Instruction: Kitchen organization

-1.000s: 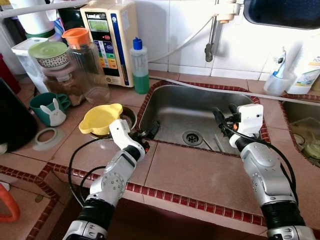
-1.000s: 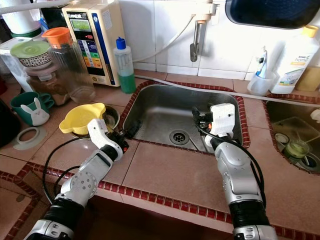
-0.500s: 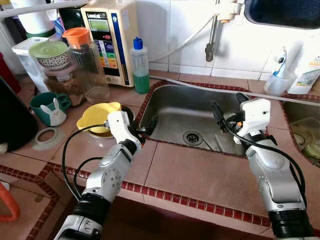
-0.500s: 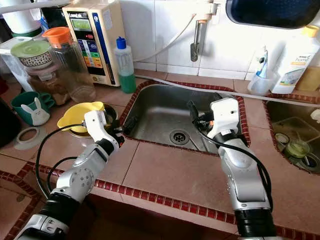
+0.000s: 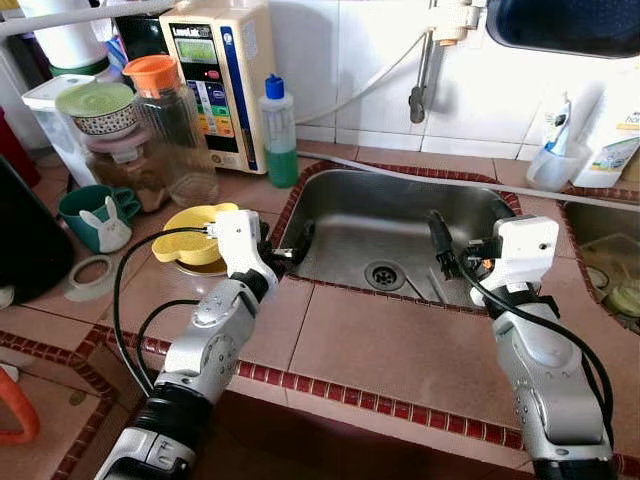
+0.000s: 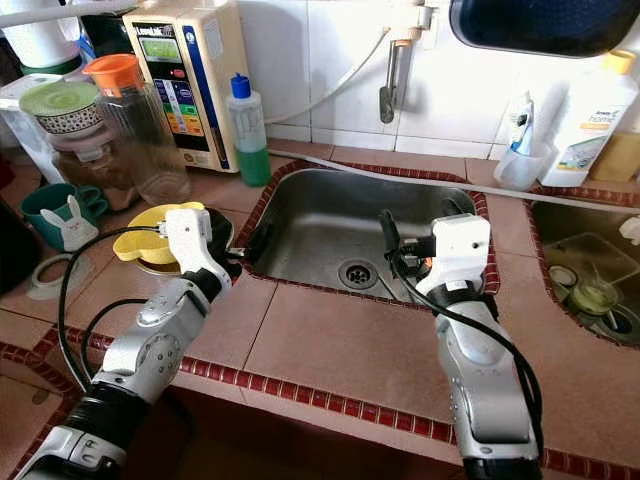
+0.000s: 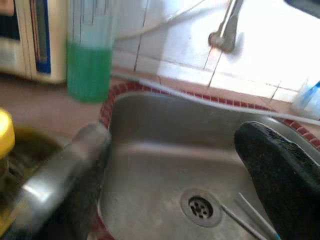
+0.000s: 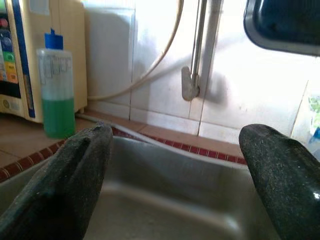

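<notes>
A stainless steel sink point(image 5: 345, 215) is set in the tiled counter, with thin metal sticks point(image 5: 428, 286) lying beside its drain point(image 5: 382, 274). A yellow lid point(image 5: 192, 236) rests tilted on a round metal pot point(image 6: 222, 232) left of the sink. My left gripper point(image 5: 290, 245) hovers at the sink's left rim, just right of the pot, open and holding nothing. Its fingers point(image 7: 282, 175) stand wide apart. Over the sink's right half my right gripper point(image 5: 450, 247) is open too, with both fingers point(image 8: 75, 175) spread and nothing between them.
A green soap bottle point(image 5: 280, 130), a water machine point(image 5: 215, 80), a glass jug with an orange lid point(image 5: 175, 130), stacked jars and a teal rabbit mug point(image 5: 100, 215) crowd the back left. The tap point(image 5: 425, 70) hangs over the sink. Bottles point(image 6: 590, 100) stand at the back right.
My left gripper has risen a little at the sink's left rim beside the yellow lid. My right gripper has drifted to the right over the sink.
</notes>
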